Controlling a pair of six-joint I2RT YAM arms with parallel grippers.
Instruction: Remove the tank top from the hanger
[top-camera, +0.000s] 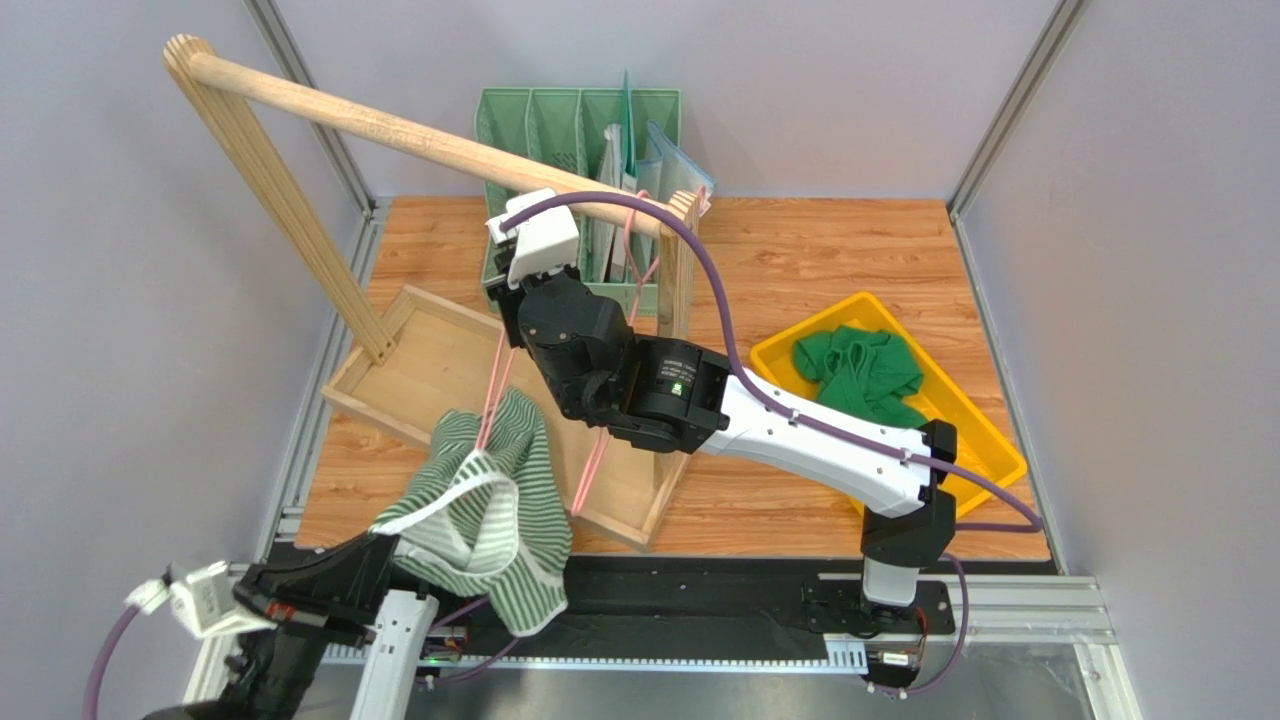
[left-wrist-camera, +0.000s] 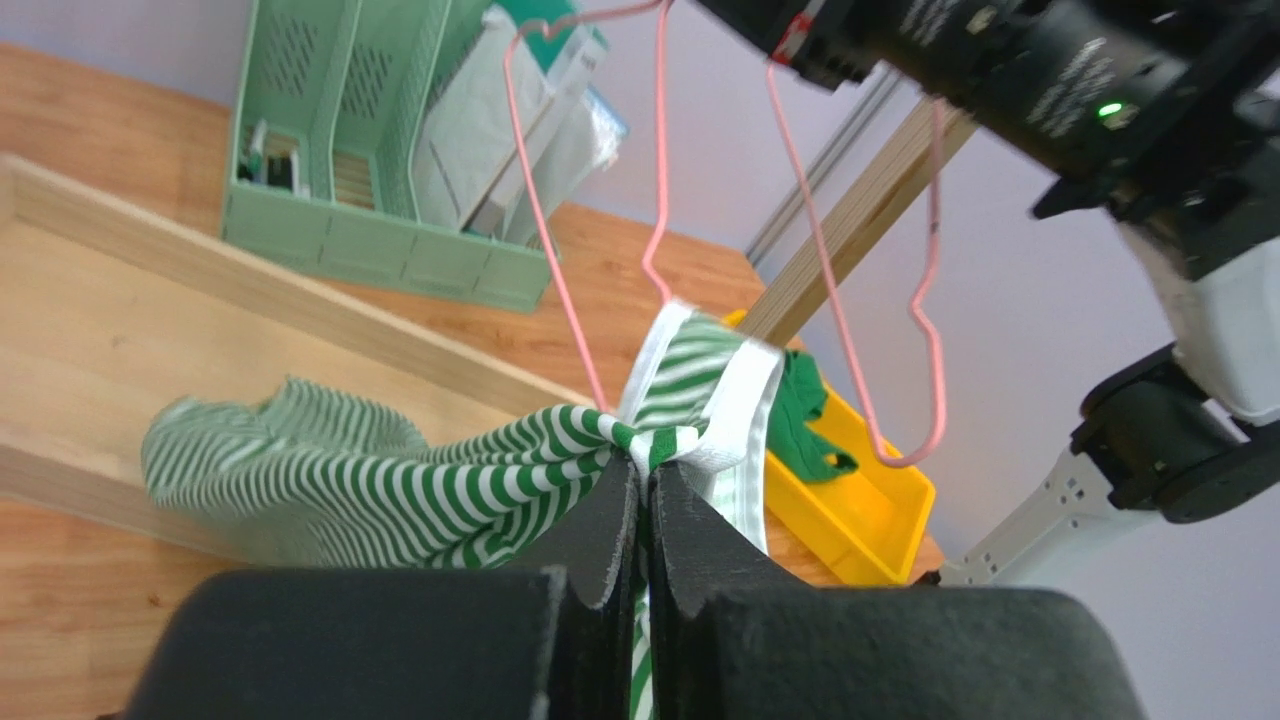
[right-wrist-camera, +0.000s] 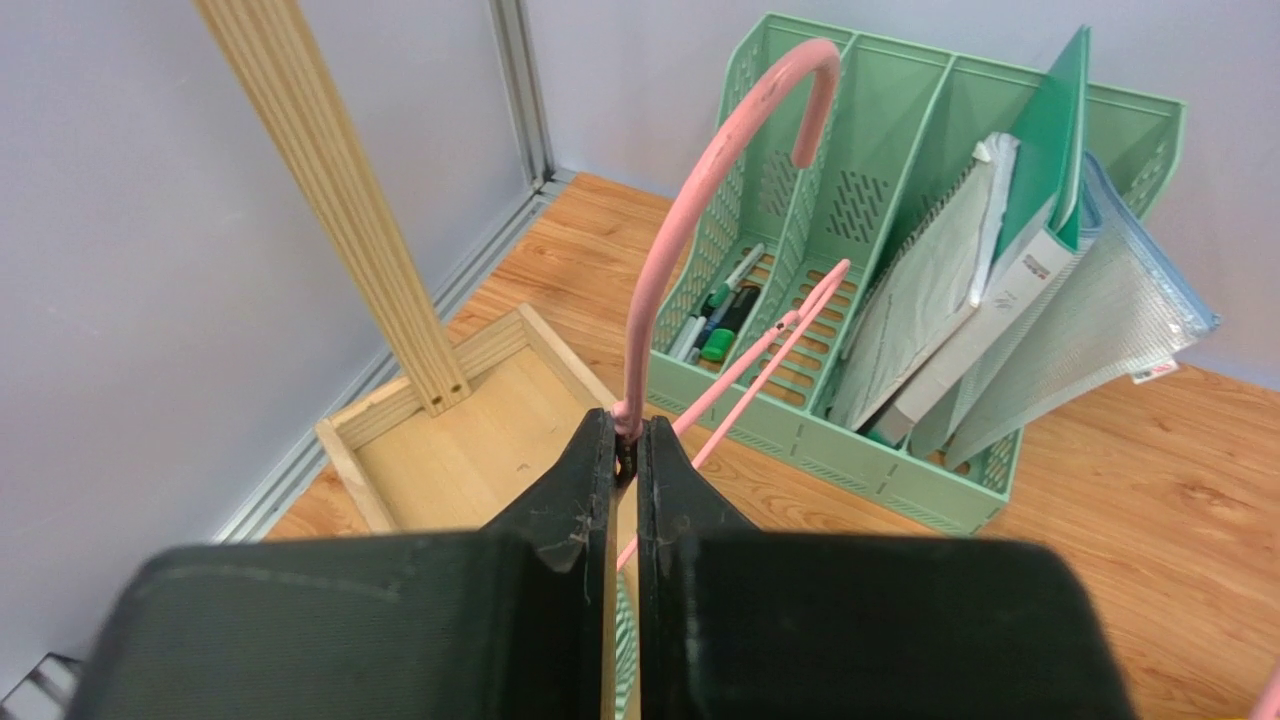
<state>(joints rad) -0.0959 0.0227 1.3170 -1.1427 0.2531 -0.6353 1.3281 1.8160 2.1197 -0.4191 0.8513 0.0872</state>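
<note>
The green-and-white striped tank top (top-camera: 504, 518) hangs bunched at the near left, over the wooden tray's front edge. In the left wrist view its white-trimmed edge (left-wrist-camera: 706, 398) is pinched in my left gripper (left-wrist-camera: 646, 477), which is shut on the fabric. The pink wire hanger (top-camera: 493, 393) slants above the garment, and one of its wires still runs into the cloth. My right gripper (right-wrist-camera: 627, 450) is shut on the base of the hanger's hook (right-wrist-camera: 661, 270) and holds it up over the tray. The hanger's bare loops (left-wrist-camera: 902, 458) hang free beside the tank top.
A wooden rack with a long rod (top-camera: 436, 143) stands on a wooden tray base (top-camera: 436, 368). A mint file organizer (top-camera: 579, 128) with folders sits at the back. A yellow tray (top-camera: 962, 413) at the right holds a green cloth (top-camera: 860, 372).
</note>
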